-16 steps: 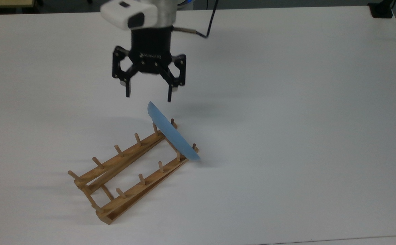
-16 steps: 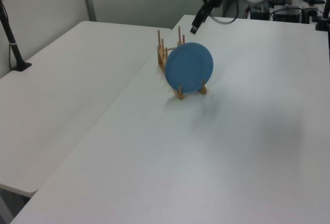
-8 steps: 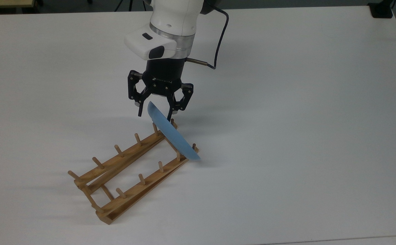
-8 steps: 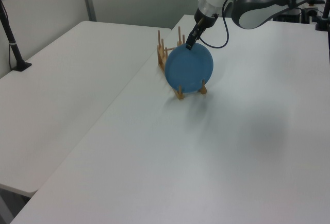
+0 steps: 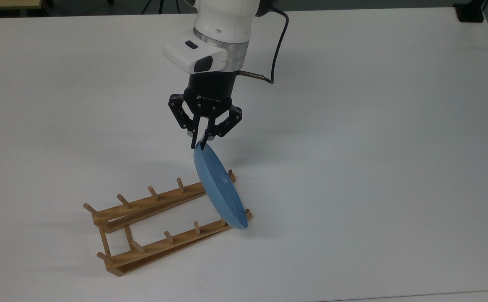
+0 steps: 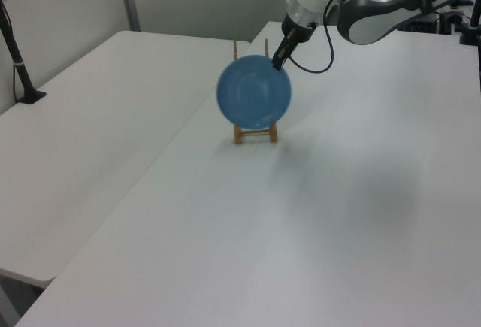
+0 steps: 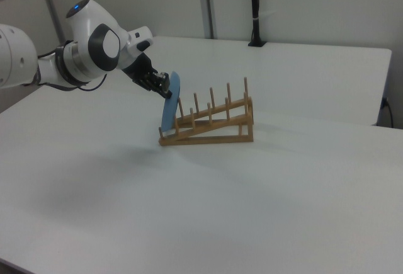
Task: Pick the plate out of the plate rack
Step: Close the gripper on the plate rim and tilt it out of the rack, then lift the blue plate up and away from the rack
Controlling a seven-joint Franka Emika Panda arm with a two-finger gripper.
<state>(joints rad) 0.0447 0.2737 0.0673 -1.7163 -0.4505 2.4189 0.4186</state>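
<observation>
A white bench (image 5: 374, 147) fills nearly the whole top view; in the left view a second white bench (image 6: 83, 139) stands beside it at the left of the frame, with pale wall panels behind. In the right view a black post (image 7: 255, 9) rises at the bench's far edge, at the upper middle of the frame.

The white robot arm (image 5: 223, 29) comes down from the top centre of the top view. The plate rack (image 5: 151, 226) lies in the lower left of the top view, its long axis running from lower left up towards the centre, pegs pointing up. In the right view its rails slope, higher at the right view's right.

The plate (image 5: 219, 188) stands on edge at the rack's end nearest the arm, across the rails, leaning, its top edge towards the tool. In the left view its round face is turned to the camera, above the rack.

The tool (image 5: 200, 144) has its fingers closed on the plate's upper rim, just above the centre of the top view.
</observation>
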